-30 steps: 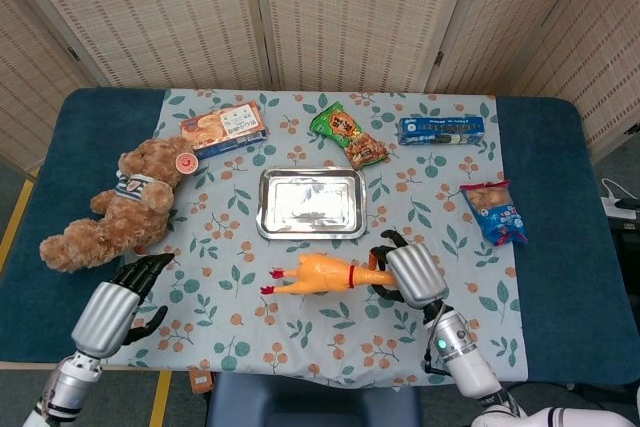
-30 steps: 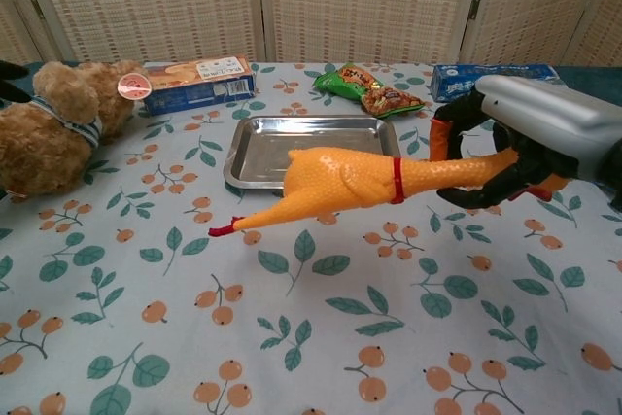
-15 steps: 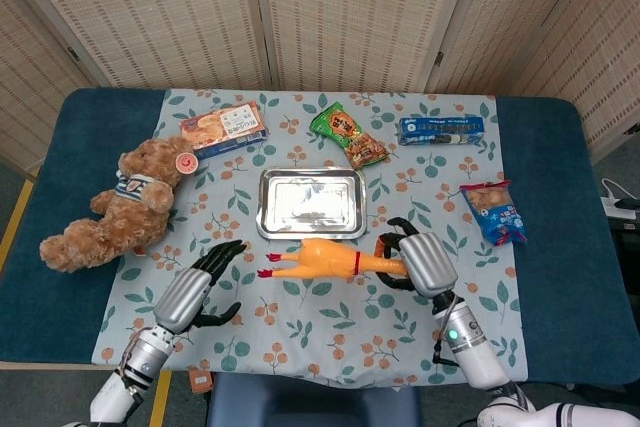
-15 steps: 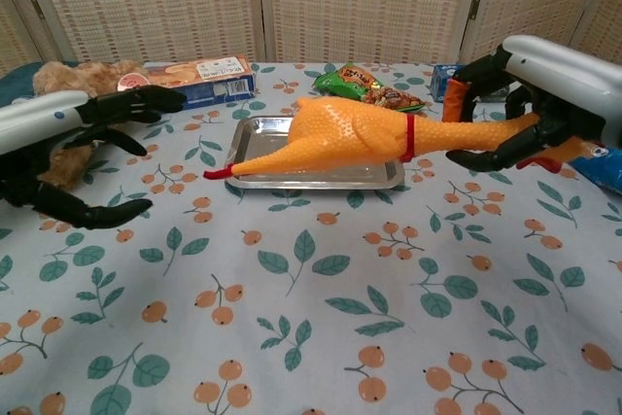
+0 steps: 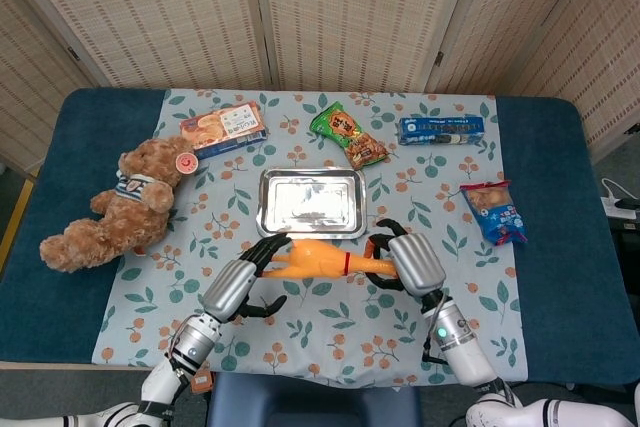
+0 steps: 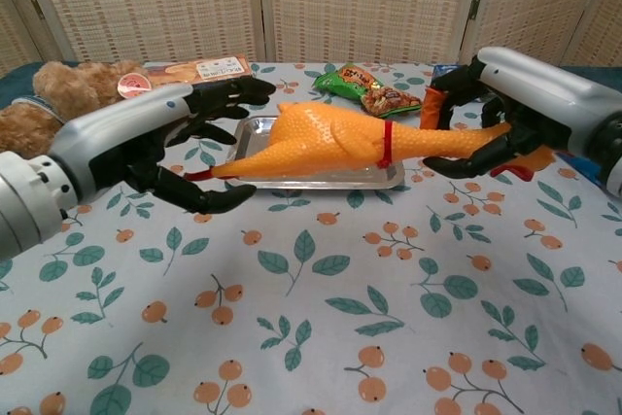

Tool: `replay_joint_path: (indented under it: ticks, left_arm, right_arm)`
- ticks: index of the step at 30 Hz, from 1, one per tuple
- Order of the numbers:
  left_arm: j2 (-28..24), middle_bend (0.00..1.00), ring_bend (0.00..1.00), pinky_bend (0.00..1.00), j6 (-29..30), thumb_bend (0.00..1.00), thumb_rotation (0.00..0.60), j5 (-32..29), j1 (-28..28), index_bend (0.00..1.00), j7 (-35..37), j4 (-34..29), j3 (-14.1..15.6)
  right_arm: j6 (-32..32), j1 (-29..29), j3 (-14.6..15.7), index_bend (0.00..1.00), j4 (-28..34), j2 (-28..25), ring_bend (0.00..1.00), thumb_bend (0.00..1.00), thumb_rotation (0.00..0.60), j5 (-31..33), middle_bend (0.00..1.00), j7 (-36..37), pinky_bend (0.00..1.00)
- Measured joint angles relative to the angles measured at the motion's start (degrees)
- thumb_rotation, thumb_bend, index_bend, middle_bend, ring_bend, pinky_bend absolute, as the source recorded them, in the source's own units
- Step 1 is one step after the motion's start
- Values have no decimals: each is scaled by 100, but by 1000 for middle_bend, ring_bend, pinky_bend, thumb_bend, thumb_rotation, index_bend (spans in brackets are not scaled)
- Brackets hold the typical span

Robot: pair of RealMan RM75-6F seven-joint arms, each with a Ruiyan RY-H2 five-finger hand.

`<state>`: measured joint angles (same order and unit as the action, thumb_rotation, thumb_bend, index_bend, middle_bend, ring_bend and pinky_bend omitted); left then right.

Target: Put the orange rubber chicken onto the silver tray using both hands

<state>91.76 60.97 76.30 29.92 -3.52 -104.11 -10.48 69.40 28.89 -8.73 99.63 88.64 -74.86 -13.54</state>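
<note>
The orange rubber chicken (image 5: 315, 259) (image 6: 321, 138) hangs level above the table, just in front of the silver tray (image 5: 265, 202) (image 6: 330, 183). My right hand (image 5: 410, 262) (image 6: 496, 104) grips its neck end, fingers wrapped around it past the red band. My left hand (image 5: 240, 285) (image 6: 185, 143) is at the chicken's leg end. Its fingers are spread above and its thumb below the red feet, not closed on them. The tray holds nothing.
A brown teddy bear (image 5: 115, 212) (image 6: 49, 104) lies at the left. Behind the tray are a biscuit box (image 5: 225, 127) (image 6: 194, 70) and a green snack bag (image 5: 348, 135) (image 6: 374, 89). A blue box (image 5: 441, 129) and a blue snack packet (image 5: 492, 212) lie at the right.
My left hand has swept in from the left to the chicken's leg end. My right hand has carried the chicken a little left and closer to the tray.
</note>
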Motion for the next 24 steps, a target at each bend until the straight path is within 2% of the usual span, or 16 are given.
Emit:
replay_joint_path:
  ticks: [6,15,24]
  left_arm:
    - [220,0,0,160,-109,350,600,-231,187,0,-3,309,-125]
    - [628,0,9,210,-24,350,600,-165,359,0,592,904,-291]
    - [724,40,68,306,31,361,600,-38,460,0,1115,1146,-347]
  right_arm:
    - [-24,-11,-24,837,64,-32,612,309,600,-37,576,263,710]
    - [-363,57,-56,838,57,-119,612,309,600,188,576,447,710]
    - [-461,121,-136,838,-30,-13,612,314,600,138,577,904,710]
